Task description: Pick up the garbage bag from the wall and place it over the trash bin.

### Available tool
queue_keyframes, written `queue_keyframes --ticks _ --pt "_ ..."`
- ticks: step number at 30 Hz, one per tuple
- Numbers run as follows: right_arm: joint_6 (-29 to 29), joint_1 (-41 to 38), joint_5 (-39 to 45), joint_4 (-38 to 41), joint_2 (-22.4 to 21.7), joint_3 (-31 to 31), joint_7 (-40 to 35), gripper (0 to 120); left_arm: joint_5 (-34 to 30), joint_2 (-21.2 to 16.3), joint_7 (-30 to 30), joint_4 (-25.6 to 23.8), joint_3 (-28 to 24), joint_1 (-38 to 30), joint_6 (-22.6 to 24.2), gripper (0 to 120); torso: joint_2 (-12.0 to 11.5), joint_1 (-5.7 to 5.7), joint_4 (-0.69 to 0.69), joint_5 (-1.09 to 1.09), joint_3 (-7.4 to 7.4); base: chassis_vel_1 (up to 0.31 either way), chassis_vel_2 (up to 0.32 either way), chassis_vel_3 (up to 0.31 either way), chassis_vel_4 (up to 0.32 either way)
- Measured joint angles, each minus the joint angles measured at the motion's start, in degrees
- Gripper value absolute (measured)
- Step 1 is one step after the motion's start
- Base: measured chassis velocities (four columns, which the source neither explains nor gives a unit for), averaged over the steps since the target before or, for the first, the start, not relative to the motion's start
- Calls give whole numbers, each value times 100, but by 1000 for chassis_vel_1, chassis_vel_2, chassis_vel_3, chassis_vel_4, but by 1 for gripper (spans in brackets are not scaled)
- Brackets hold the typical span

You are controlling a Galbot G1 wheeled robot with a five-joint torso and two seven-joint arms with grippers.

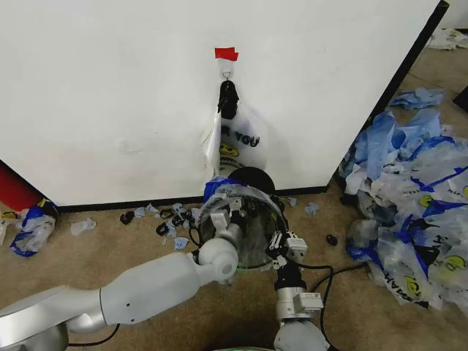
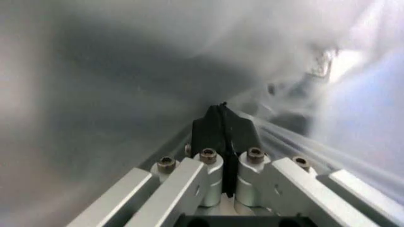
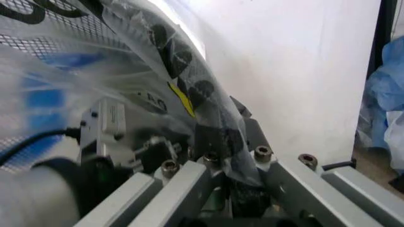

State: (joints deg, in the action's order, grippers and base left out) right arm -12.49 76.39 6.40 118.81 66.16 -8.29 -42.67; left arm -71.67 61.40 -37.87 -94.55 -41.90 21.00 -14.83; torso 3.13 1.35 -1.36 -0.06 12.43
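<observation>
The black mesh trash bin stands on the carpet at the foot of the white wall. A clear garbage bag with blue patches is stretched over its mouth. My left gripper is shut inside the bag, and its closed fingertips sit amid the taut film. My right gripper holds the near right rim, shut on the printed film beside the mesh. Another lettered bag hangs from the hook under the red tape.
A big heap of blue-and-white bags covers the floor to the right. Small black and blue scraps lie along the baseboard left of the bin. A red object and a loose bag sit at far left.
</observation>
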Motion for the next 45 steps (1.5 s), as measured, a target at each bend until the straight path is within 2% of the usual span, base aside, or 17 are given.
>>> queue_keyframes --ticks 12,17,23,32,45 --pt "-19 32 -49 5 50 -9 25 0 119 -47 -249 -38 91 159 28 0 0 0 1 -1 0 0 0 0 0" --pt "-18 -33 -36 -8 40 -2 26 0 126 -76 -303 -238 -43 320 76 0 0 0 1 -1 0 0 0 0 0" --pt "-14 -40 -25 -10 37 2 26 0 137 20 -312 -259 -176 388 83 0 0 0 1 -1 0 0 0 0 0" --pt "-15 -48 -7 -57 41 17 25 0 35 154 -362 -272 -83 289 55 0 0 0 1 0 0 0 0 0 0" --pt "-17 -54 -8 -81 64 7 24 0 -132 136 -432 -318 27 79 38 0 0 0 0 -1 0 0 0 0 0"
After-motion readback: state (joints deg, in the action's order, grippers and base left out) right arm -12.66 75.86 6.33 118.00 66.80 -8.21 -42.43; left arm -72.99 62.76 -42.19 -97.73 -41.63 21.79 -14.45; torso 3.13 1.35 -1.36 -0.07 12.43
